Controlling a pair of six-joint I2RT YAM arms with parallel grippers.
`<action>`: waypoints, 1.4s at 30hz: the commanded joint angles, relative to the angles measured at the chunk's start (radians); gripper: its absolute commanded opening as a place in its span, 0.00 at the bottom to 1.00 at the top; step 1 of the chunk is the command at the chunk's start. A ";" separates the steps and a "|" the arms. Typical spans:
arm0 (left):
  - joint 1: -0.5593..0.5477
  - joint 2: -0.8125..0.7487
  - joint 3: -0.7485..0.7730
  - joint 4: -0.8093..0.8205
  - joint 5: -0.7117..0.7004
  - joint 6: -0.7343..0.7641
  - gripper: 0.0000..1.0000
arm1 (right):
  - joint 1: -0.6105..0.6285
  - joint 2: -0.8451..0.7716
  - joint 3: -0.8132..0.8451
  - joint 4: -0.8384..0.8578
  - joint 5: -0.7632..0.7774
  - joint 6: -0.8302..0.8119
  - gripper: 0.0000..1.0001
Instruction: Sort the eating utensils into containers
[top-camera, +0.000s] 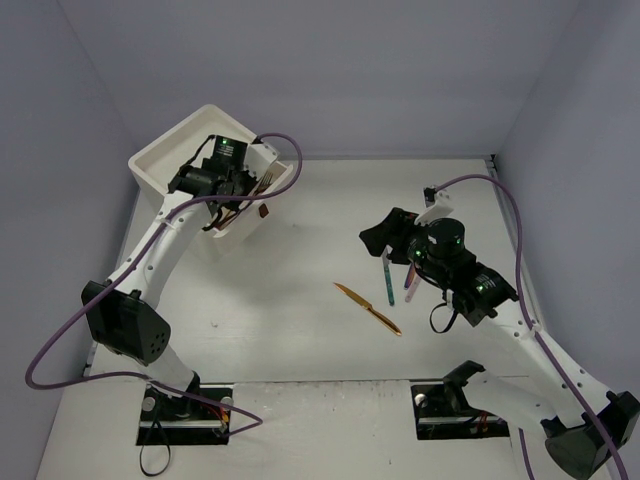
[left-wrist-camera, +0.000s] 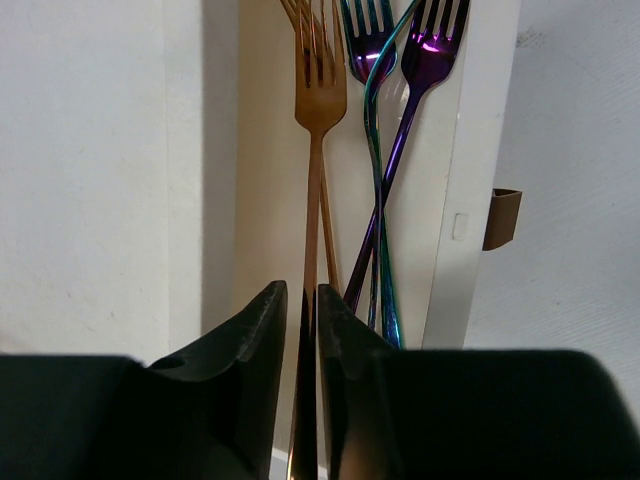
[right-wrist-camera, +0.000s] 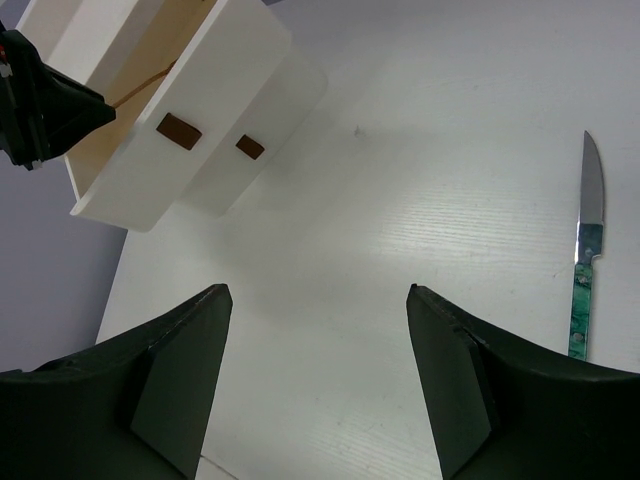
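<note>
Several sorted: copper metal fork (left-wrist-camera: 320, 100), teal fork (left-wrist-camera: 365, 40), purple fork (left-wrist-camera: 435, 40) in white plastic drawer (left-wrist-camera: 475, 120).
Unsorted: gold knife (top-camera: 367, 307), teal-handled knife (right-wrist-camera: 584, 255), mid-frame.
Left gripper (left-wrist-camera: 302, 295): ajar round copper fork; grip unclear.
Right gripper (right-wrist-camera: 318, 295): gaping, empty.

Right gripper (right-wrist-camera: 317, 295) spread wide, knife (right-wrist-camera: 584, 245), white drawers (right-wrist-camera: 222, 72)

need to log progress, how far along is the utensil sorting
Done: a teal fork and a purple fork lie in the open drawer. In hand: the left fingers straddle the handle of a copper fork inside that drawer; gripped or released, unclear. The right fingers are open and empty over the table. Left: a gold knife, a teal knife and a pink piece on the table.
</note>
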 joint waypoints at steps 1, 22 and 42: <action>0.009 -0.021 0.052 0.029 -0.019 -0.018 0.21 | -0.009 -0.014 0.001 0.051 -0.015 -0.009 0.68; 0.008 -0.084 0.065 0.026 0.075 -0.113 0.62 | -0.013 -0.007 0.004 0.052 -0.033 -0.009 0.68; -0.177 -0.046 0.019 0.080 0.234 -0.295 0.46 | -0.014 -0.011 -0.018 0.052 -0.043 -0.001 0.68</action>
